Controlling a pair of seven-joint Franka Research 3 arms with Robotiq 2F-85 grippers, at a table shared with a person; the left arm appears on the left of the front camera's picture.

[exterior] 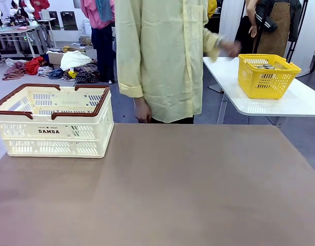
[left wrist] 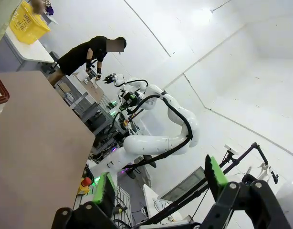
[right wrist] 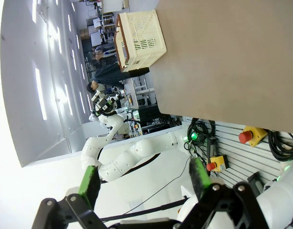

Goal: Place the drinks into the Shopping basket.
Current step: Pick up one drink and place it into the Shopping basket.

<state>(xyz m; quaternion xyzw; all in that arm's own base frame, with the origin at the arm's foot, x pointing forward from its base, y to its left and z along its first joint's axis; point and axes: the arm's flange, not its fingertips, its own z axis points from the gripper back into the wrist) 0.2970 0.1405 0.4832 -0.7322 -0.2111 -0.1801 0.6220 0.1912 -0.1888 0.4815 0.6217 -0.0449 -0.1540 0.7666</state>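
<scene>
The cream-white Shopping basket (exterior: 52,120) with a brown rim and "DAMDA" on its side stands at the table's far left; nothing shows inside it from the front view. It also appears in the right wrist view as the Shopping basket (right wrist: 139,33) at the table's far end. The drinks are out of view. My left gripper (left wrist: 161,183) is open, fingers apart with nothing between them, pointing away from the table. Held off the table's edge, my right gripper (right wrist: 145,180) is also open and holds nothing. A person in a pale yellow shirt (exterior: 160,56) stands at the far side.
A white side table (exterior: 280,100) at the back right carries a small bright yellow basket (exterior: 267,75); the person's hand (exterior: 229,48) reaches toward it. The brown tabletop (exterior: 162,189) spreads wide in front. Red emergency buttons (right wrist: 246,136) sit below the table edge.
</scene>
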